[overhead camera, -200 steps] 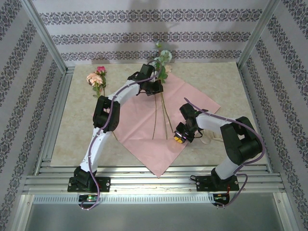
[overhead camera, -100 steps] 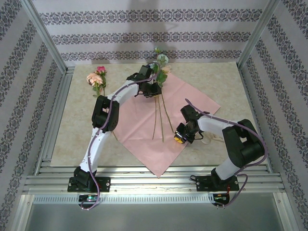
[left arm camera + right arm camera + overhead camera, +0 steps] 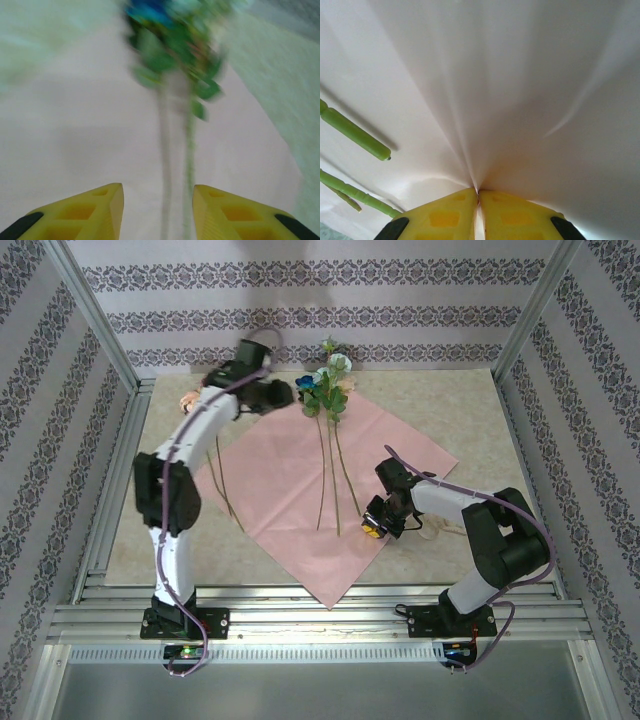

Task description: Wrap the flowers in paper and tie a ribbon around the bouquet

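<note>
- The paper (image 3: 290,480) lies flat on the table (image 3: 460,410) with its pink side up. It is turned like a diamond, and one corner points at the arms.
- Blue and pale teal flowers (image 3: 325,388) with green leaves lie at the far corner of the paper. Their long thin stems (image 3: 322,480) run across the paper toward the near side.
- Pink and peach flowers (image 3: 192,400) lie on the table, off to the left of the paper. The left arm hides part of them. Their stem (image 3: 222,490) runs near the left edge of the paper.
- The left gripper (image 3: 283,396) hangs at the far side, just to the left of the blue and teal blooms.
- Its yellow fingers (image 3: 85,212) are partly open and hold nothing. The left wrist picture is blurry. It shows green leaves and two stems lying on the pink paper ahead of the fingers.
- The right gripper (image 3: 371,528) sits low at the right near edge of the paper.
- Its two yellow fingers (image 3: 445,215) are pressed tight together, and the paper is pinched between them. In the right wrist picture the paper pulls into long folds that fan out from the pinch.
- Green stem ends (image 3: 355,132) lie on the paper, to the left of those fingers in that picture.
- A thin pale bit of the ribbon (image 3: 432,530) lies on the table just beside the right arm. It is too small to tell how it lies.
</note>
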`<action>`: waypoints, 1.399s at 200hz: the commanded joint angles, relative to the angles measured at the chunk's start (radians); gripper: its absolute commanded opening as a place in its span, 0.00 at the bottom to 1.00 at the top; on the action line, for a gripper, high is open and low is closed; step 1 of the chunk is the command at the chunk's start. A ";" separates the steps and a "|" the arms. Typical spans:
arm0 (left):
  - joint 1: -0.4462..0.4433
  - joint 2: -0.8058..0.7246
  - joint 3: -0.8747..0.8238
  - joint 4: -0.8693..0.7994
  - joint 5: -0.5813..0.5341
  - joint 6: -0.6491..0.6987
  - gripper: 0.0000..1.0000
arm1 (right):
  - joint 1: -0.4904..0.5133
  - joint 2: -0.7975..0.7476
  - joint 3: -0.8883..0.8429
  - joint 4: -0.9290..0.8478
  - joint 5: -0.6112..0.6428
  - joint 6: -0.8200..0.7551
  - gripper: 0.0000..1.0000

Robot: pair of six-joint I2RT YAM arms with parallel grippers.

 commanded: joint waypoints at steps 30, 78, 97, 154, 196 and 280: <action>0.206 0.141 -0.026 -0.203 -0.275 0.236 0.36 | 0.031 0.092 -0.055 -0.043 0.069 -0.007 0.13; 0.269 0.199 -0.077 -0.168 -0.325 0.274 0.39 | 0.030 0.099 -0.036 -0.052 0.072 -0.004 0.13; 0.271 0.240 -0.077 -0.174 -0.313 0.298 0.39 | 0.029 0.104 -0.031 -0.054 0.072 -0.003 0.13; 0.270 0.261 -0.136 -0.153 -0.347 0.304 0.33 | 0.030 0.127 -0.012 -0.057 0.067 -0.004 0.13; 0.270 0.268 -0.176 -0.130 -0.343 0.308 0.15 | 0.031 0.140 -0.003 -0.061 0.066 -0.011 0.13; 0.258 -0.052 -0.229 -0.227 -0.579 0.266 0.00 | 0.029 0.150 0.000 -0.057 0.063 -0.020 0.13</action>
